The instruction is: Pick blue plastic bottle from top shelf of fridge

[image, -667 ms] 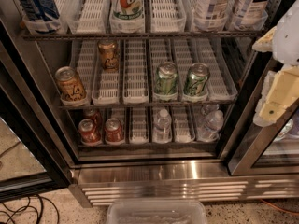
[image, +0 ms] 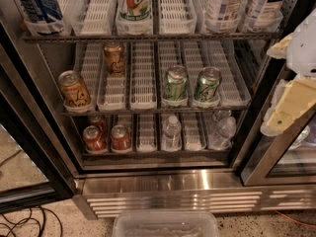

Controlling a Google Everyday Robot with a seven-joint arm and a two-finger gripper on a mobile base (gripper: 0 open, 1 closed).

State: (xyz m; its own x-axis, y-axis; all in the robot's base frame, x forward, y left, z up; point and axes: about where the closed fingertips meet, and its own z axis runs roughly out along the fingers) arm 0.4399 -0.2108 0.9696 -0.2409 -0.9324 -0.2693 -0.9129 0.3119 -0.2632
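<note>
The fridge [image: 173, 199] stands open in front of me. On its top shelf [image: 148, 36], a wire rack with white slotted lane trays, the blue plastic bottle [image: 222, 4] stands right of the middle. Only its lower part shows, with a pale blue label and nutrition text. A similar bottle [image: 269, 1] stands to its right. A white-labelled bottle [image: 134, 4] is at the centre and a dark-blue-labelled bottle [image: 37, 4] at the far left. My gripper [image: 296, 78], white and cream, is at the right edge, outside the shelves and below and right of the blue plastic bottle.
The middle rack holds two brown cans [image: 74, 88] and two green cans [image: 175, 83]. The bottom rack holds red cans [image: 94, 137] and small water bottles [image: 171, 132]. A glass door [image: 276, 147] stands at the right. A clear plastic bin [image: 165, 224] and cables [image: 24, 223] lie on the floor.
</note>
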